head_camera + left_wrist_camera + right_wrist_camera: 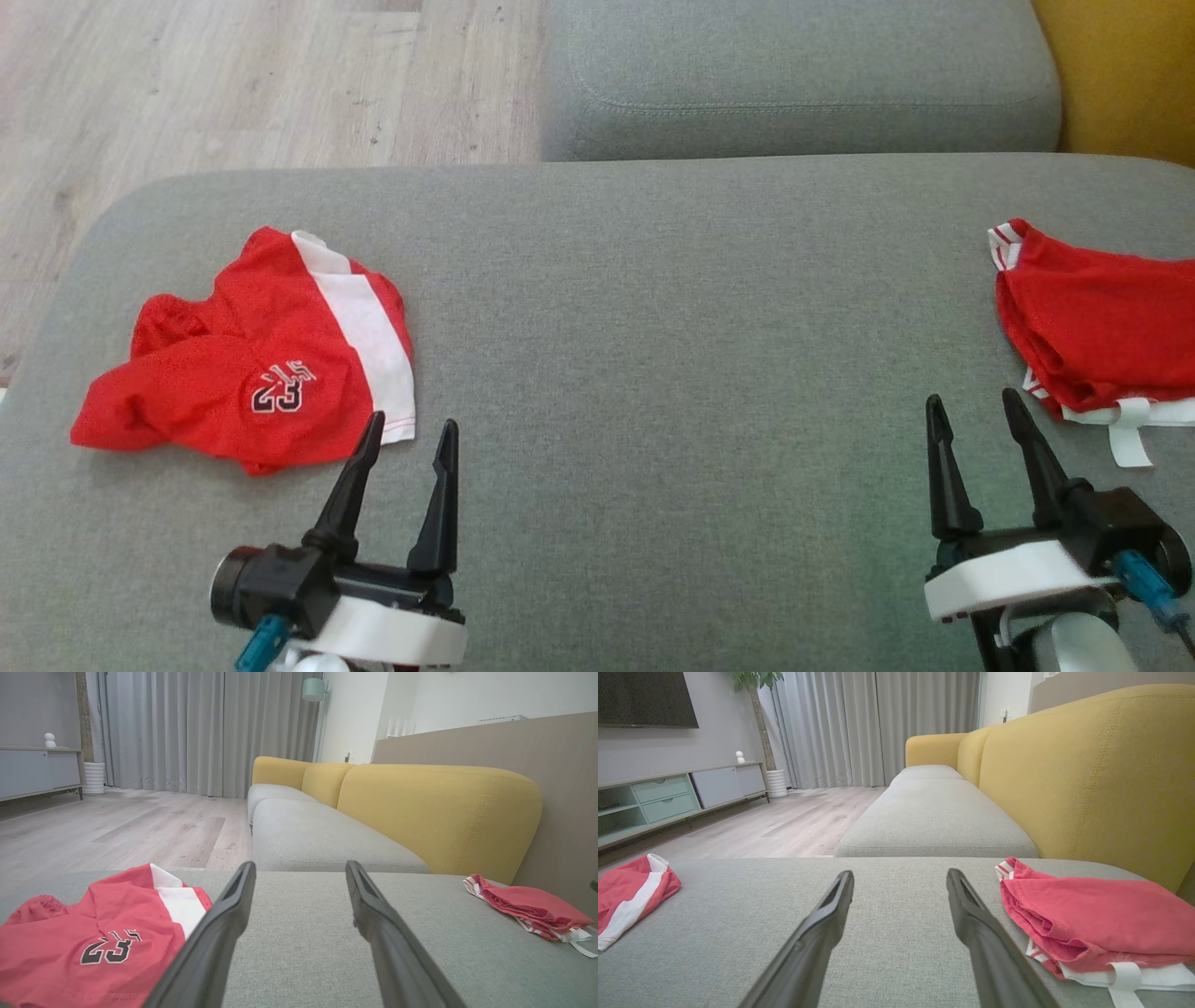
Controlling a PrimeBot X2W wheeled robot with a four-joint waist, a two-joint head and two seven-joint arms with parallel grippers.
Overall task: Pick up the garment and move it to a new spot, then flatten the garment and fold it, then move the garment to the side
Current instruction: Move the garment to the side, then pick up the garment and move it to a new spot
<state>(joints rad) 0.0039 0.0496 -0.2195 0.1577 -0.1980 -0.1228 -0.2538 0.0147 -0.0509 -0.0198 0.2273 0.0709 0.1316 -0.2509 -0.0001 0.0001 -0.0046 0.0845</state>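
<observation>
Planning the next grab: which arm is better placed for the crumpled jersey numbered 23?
Left. The left gripper is open, fingertips at the near edge of the jersey; the right gripper is far across the cushion, beside the other red garment.

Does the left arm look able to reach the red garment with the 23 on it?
Probably yes: the open left gripper is right beside the garment, nothing between them on the grey cushion.

Same build on both sides: the left gripper [413,420] and right gripper [972,397] each have two long black fingers [347,495] tapering to points, a black block [280,579] at the base, a rounded white shell [392,637] and a little blue plug [264,642].
</observation>
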